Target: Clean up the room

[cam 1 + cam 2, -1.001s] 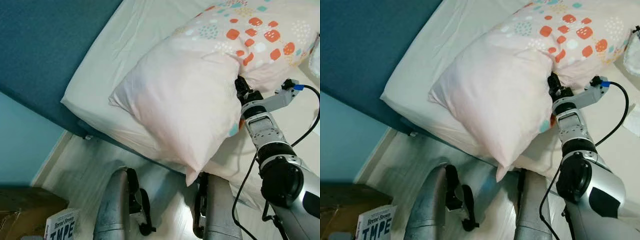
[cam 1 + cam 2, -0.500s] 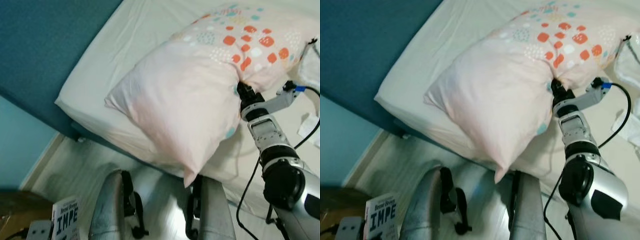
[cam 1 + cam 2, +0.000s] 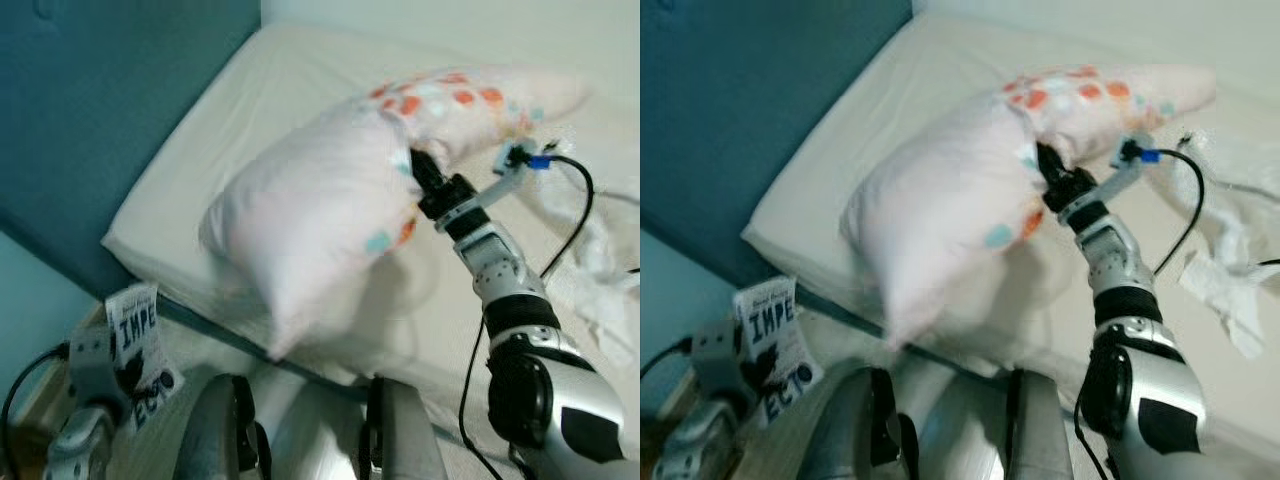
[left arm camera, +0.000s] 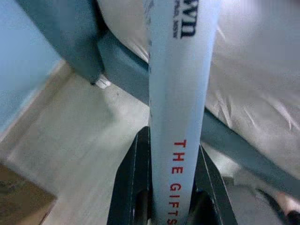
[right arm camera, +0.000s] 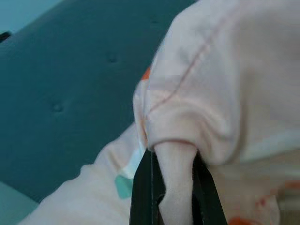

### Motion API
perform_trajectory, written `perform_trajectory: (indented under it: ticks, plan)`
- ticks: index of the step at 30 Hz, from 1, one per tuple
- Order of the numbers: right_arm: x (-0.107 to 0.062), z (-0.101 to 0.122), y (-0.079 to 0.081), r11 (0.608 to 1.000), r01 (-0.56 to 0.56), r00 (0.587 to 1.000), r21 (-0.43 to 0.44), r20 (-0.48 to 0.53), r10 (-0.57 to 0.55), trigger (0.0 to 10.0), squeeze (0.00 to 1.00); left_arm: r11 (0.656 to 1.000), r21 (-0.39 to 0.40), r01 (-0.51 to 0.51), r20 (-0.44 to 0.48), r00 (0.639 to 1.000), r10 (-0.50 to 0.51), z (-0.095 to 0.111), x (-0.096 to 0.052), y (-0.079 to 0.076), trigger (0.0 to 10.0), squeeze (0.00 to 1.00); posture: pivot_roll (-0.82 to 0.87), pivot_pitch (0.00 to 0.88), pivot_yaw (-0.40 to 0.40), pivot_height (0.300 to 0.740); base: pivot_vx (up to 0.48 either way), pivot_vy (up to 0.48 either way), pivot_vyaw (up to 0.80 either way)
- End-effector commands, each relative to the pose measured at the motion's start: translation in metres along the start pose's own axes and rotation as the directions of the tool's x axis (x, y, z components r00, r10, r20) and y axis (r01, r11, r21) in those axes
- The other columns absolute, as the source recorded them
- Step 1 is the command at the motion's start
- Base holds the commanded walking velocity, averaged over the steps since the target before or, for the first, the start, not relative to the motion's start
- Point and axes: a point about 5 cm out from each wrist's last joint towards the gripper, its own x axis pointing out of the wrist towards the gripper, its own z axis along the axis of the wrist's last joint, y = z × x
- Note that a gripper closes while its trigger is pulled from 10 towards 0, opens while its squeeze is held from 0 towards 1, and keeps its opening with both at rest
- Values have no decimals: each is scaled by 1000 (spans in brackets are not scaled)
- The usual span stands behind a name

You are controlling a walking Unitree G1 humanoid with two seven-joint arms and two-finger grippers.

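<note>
Right pincer point(image 3: 418, 172) lifts a pillow point(image 3: 310, 215) over the bed point(image 3: 250, 110); left pincer point(image 4: 171, 206) holds a book point(image 3: 133, 330).

The right pincer is pinched tight on a fold of the pale pink pillow, near its end printed with orange and teal patches, and the pillow hangs tilted above the white mattress beside the teal headboard point(image 3: 90, 110). The left pincer, low by the head corner of the bed frame above the pale wood floor point(image 4: 79, 136), is clamped on the white book, whose spine reads "THE GIFTS" in red in the left wrist view. Crumpled white paper point(image 3: 1225, 300) lies on the mattress to the right of the right arm.
</note>
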Motion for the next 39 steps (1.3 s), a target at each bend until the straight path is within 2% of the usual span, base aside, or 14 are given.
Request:
perform_trajectory:
  ticks: [1,2,3,6,9,12,19,22,26,30,33,34,35,39]
  plan:
    - [-11,-10,-13,994,99,993,-50,-56,-101,0,0,999,-23,-41,-40,998,40,-12,-3,6,10000,0,55,65,-42,588,0,0,0]
    - [-21,-21,-22,986,154,982,-61,-100,-160,0,0,999,-29,-36,-36,999,35,-10,0,2,10000,0,54,49,-38,588,0,0,0]
    - [-21,-21,-22,986,154,982,-61,-100,-160,0,0,999,-29,-36,-36,999,35,-10,0,2,10000,0,54,49,-38,588,0,0,0]
    - [-45,-45,-34,973,224,960,-61,-159,-231,0,0,999,-29,-34,-51,998,32,-13,4,-2,10000,0,52,21,-29,598,0,0,0]
    - [-59,-58,-36,969,243,951,-48,-185,-248,0,0,999,-15,-47,-92,995,45,-22,2,1,10000,0,50,0,-25,613,0,0,0]
    - [-61,-61,-36,968,248,948,-40,-194,-251,0,0,998,7,-68,-166,984,68,-37,-4,5,10000,0,44,0,-22,633,0,0,0]
    - [-57,-62,-35,965,259,946,-42,-191,-263,0,0,996,32,-83,-249,964,88,-57,-13,6,10000,0,46,0,-28,658,0,0,0]
    - [-54,-66,-33,963,265,944,-41,-191,-268,0,0,993,57,-102,-381,917,116,-90,-34,6,10000,0,46,0,-26,673,0,0,0]
    - [-55,-70,-32,961,275,941,-36,-197,-277,0,0,991,74,-113,-465,875,134,-111,-51,6,10000,0,46,0,-26,688,0,0,0]
    - [-55,-71,-32,956,291,936,-39,-196,-293,0,0,989,85,-121,-508,849,147,-121,-59,7,10000,0,45,0,-28,698,0,0,0]
    - [-57,-72,-34,951,298,929,-87,-202,-310,0,0,988,92,-126,-550,820,156,-131,-68,7,10000,0,39,0,-27,708,0,0,0]
    - [-57,-72,-34,948,292,928,-124,-203,-312,1255,0,988,94,-125,-564,811,156,-134,-71,6,10000,0,39,0,-29,708,0,0,0]
    - [-57,-73,-34,948,286,927,-139,-209,-311,9804,0,988,96,-122,-573,805,155,-136,-72,4,10000,0,39,0,-29,708,0,0,0]
    - [-55,-76,-30,951,258,929,-172,-227,-293,10000,0,990,92,-107,-582,801,140,-139,-72,-2,10000,0,40,0,-34,708,0,0,184]
